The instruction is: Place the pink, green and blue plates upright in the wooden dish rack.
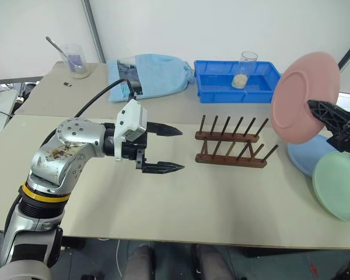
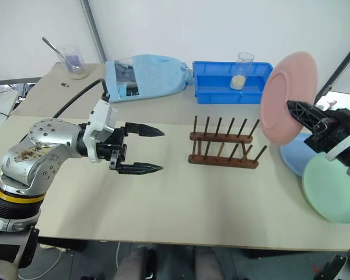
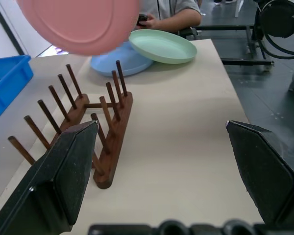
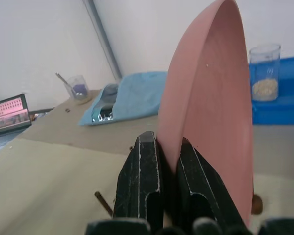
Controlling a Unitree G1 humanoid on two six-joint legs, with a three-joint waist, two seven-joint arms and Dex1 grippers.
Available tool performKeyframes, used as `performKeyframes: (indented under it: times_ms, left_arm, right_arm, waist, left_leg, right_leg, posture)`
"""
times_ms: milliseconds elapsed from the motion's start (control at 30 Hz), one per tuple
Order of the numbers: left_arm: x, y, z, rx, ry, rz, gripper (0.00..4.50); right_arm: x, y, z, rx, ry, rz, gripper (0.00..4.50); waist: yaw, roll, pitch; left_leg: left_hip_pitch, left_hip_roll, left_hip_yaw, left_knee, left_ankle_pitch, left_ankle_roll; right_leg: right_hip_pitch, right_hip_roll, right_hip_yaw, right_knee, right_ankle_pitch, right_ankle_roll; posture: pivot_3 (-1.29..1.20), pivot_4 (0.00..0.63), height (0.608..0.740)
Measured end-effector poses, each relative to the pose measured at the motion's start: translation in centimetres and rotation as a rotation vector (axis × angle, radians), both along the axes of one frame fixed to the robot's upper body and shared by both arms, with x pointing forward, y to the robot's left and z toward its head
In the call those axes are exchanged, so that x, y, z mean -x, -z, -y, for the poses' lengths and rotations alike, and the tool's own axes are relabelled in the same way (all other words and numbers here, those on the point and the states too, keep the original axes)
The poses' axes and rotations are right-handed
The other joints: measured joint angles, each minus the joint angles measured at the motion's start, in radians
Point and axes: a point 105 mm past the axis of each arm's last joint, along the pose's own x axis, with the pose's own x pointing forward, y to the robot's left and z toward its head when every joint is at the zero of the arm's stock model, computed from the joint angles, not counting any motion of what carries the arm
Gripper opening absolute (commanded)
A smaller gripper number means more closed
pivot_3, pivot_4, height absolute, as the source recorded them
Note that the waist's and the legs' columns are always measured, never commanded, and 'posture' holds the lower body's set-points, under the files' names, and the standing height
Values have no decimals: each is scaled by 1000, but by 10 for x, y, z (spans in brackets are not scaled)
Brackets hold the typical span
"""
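The pink plate (image 1: 305,96) is held upright by its rim in the closed right pincer (image 4: 169,161), above and right of the empty wooden dish rack (image 1: 231,144). The left pincer (image 1: 163,149) is held wide open, empty, left of the rack. The blue plate (image 1: 306,156) and green plate (image 1: 338,185) are left on the worktop (image 1: 192,204) at the right. Next, the plate must be lowered edge-down between two pegs.

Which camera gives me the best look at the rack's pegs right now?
The left wrist view: the wooden dish rack sits close, both peg rows distinct and empty. The eye views show it whole but smaller. The right wrist view gives just a peg tip past the pink plate.
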Motion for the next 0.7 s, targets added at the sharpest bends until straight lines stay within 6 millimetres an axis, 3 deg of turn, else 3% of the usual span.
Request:
performKeyframes:
  times_ms: [333, 567, 700]
  left_arm:
    - [2, 0, 3, 9, 20, -4, 4464]
    - [1, 0, 4, 18, 17, -4, 4464]
    - [1, 0, 6, 25, 13, -3, 4464]
  right_arm:
    - [-1, 10, 8, -24, -5, -38, 0]
    - [-1, -11, -3, -36, -60, 23, 0]
    - [-2, -12, -8, -54, -79, 16, 0]
  waist:
    - [-2, 0, 0]
    - [0, 1, 0]
    - [2, 1, 0]
  left_leg:
    - [1, 0, 0, 0, 0, 0]
    - [0, 0, 0, 0, 0, 0]
    - [0, 0, 0, 0, 0, 0]
  right_leg:
    - [0, 0, 1, 0, 0, 0]
    - [0, 1, 1, 0, 0, 0]
    - [0, 1, 1, 0, 0, 1]
  posture:
    - [0, 150, 696]
    - [0, 150, 696]
    - [0, 150, 696]
